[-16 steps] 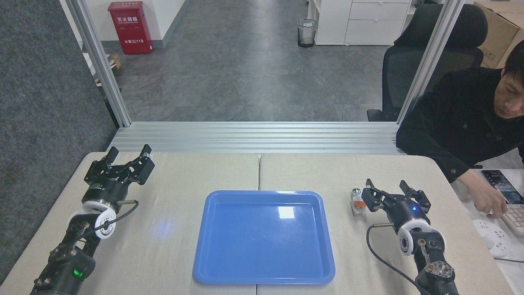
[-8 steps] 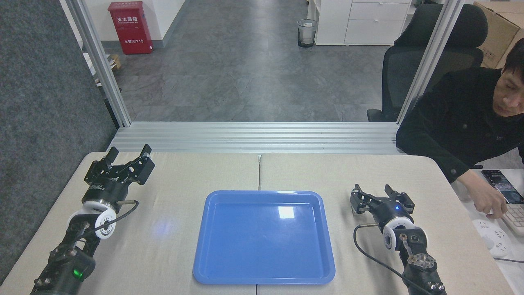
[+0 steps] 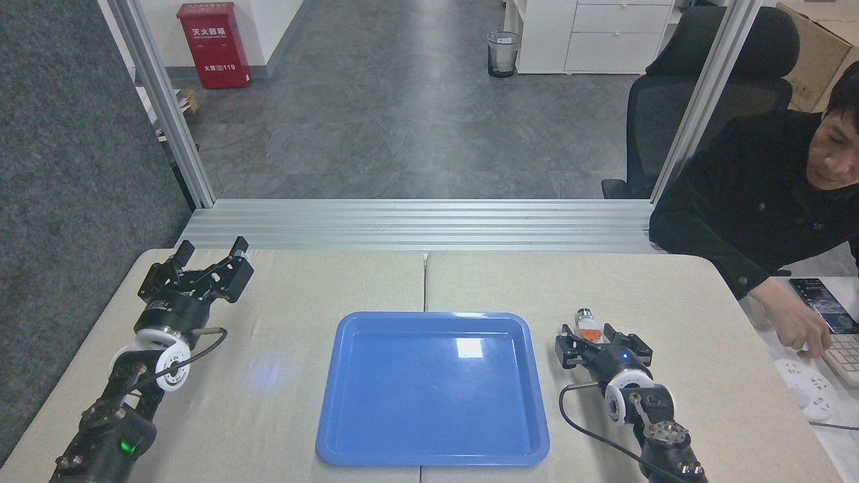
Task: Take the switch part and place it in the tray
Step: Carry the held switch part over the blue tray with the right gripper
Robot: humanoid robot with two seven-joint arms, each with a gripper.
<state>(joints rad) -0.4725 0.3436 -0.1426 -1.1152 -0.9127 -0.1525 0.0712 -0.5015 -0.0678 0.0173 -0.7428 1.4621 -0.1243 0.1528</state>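
Observation:
The switch part [image 3: 588, 324], white with an orange middle and a silvery cylindrical far end, lies on the table just right of the blue tray [image 3: 429, 409]. My right gripper [image 3: 602, 343] is low over the part's near end. It is open, with one finger on each side, and its body hides the part's near half. The tray lies in the middle of the table with nothing in it. My left gripper [image 3: 210, 249] hangs open over the far left of the table, holding nothing.
A person in black sits at the right, with a hand [image 3: 802, 332] by a keyboard [image 3: 847, 355]; a phone [image 3: 824, 305] and a white power strip [image 3: 802, 382] lie there too. A seam [image 3: 425, 282] joins the two tabletops. An aluminium frame rail [image 3: 423, 221] borders the far edge.
My right gripper has moved left and back toward me, from beside the switch part to straddling its near end. The left arm has not moved.

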